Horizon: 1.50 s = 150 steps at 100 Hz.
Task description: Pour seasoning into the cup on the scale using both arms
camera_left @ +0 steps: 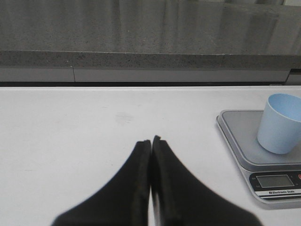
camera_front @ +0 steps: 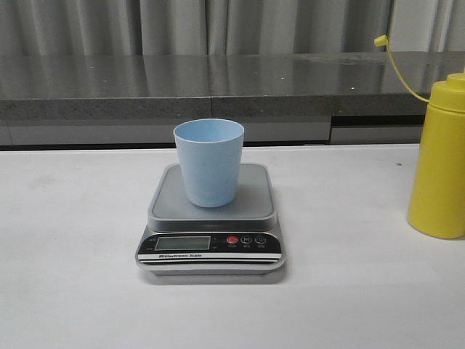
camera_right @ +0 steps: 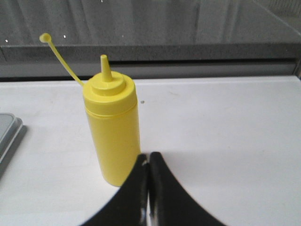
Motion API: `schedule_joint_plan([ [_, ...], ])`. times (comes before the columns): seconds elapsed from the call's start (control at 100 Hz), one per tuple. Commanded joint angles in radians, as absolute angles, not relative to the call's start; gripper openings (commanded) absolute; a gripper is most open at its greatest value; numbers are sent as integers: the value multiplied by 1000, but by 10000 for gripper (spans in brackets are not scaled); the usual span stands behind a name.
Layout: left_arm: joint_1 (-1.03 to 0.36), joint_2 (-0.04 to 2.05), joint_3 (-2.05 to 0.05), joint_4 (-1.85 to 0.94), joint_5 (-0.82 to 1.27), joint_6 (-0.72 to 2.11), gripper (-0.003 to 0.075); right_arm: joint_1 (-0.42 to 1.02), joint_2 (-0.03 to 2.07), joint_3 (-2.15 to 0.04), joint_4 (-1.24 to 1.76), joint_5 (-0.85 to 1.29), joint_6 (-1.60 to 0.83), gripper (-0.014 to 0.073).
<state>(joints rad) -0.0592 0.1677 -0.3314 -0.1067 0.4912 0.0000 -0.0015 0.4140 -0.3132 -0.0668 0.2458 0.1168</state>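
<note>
The cup (camera_front: 209, 162) is standing upright on the scale (camera_front: 211, 218), which is sitting mid-tabletop, display facing the near edge. The seasoning (camera_front: 439, 161) is standing upright toward the right edge of the tabletop, well apart from the scale, with its cap off the nozzle and dangling on its strap (camera_front: 398, 64).

The left gripper (camera_left: 150, 141) is hovering over bare tabletop on the left side of the scale, fingers pressed together, holding nothing. The right gripper (camera_right: 148, 157) is sitting just in front of the bottle, fingers also pressed together and empty.

Risks, as I judge them: the right gripper is too tightly shut to take the bottle, so advancing now is likely to shove and topple it, and the open nozzle could spill. Squeezing hard could squirt early. A left nudge could tip the light cup.
</note>
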Motion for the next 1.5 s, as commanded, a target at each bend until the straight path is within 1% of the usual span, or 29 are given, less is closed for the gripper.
schedule_joint_plan([
  [0.0, -57, 177, -357, -113, 404, 0, -20, -3, 527, -377, -68, 181, 116, -49],
  [0.07, -57, 177, -357, -113, 404, 0, -20, -3, 599, -390, -52, 172, 116, -4],
  [0.11, -57, 177, -357, -113, 404, 0, -20, -3, 639, -392, -33, 156, 116, 46],
  [0.16, -57, 177, -357, -113, 404, 0, -20, -3, 682, -392, 0, 127, 116, 122],
  [0.21, -57, 177, -357, -113, 404, 0, -20, -3, 725, -392, 15, 97, 116, 226],
  [0.23, -57, 177, -357, -113, 404, 0, -20, -3, 741, -392, 17, 84, 116, 255],
  [0.28, -57, 177, -357, -113, 404, 0, -20, -3, 776, -392, 17, 56, 116, 377],
  [0.3, -57, 177, -357, -113, 404, 0, -20, -3, 789, -392, 17, 42, 116, 407],
  [0.35, -57, 177, -357, -113, 404, 0, -20, -2, 821, -392, 17, 0, 116, 519],
  [0.42, -57, 177, -357, -113, 404, 0, -20, 0, 864, -392, 16, -53, 116, 615],
  [0.47, -57, 177, -357, -113, 404, 0, -20, 0, 891, -392, 16, -85, 116, 646],
  [0.78, -57, 177, -357, -113, 404, 0, -20, 1, 1044, -392, 16, -221, 116, 646],
  [0.89, -57, 177, -357, -113, 404, 0, -20, 40, 1112, -391, 10, -279, 116, 646],
  [1.05, -57, 177, -357, -113, 404, 0, -20, 87, 1229, -391, 0, -417, 116, 646],
  [1.19, -57, 177, -357, -113, 404, 0, -20, 87, 1322, -391, 0, -504, 116, 646],
  [1.36, -57, 177, -357, -113, 404, 0, -20, 87, 1414, -391, 0, -670, 120, 646],
  [1.49, -57, 177, -357, -113, 404, 0, -20, 87, 1490, -391, 0, -758, 142, 646],
])
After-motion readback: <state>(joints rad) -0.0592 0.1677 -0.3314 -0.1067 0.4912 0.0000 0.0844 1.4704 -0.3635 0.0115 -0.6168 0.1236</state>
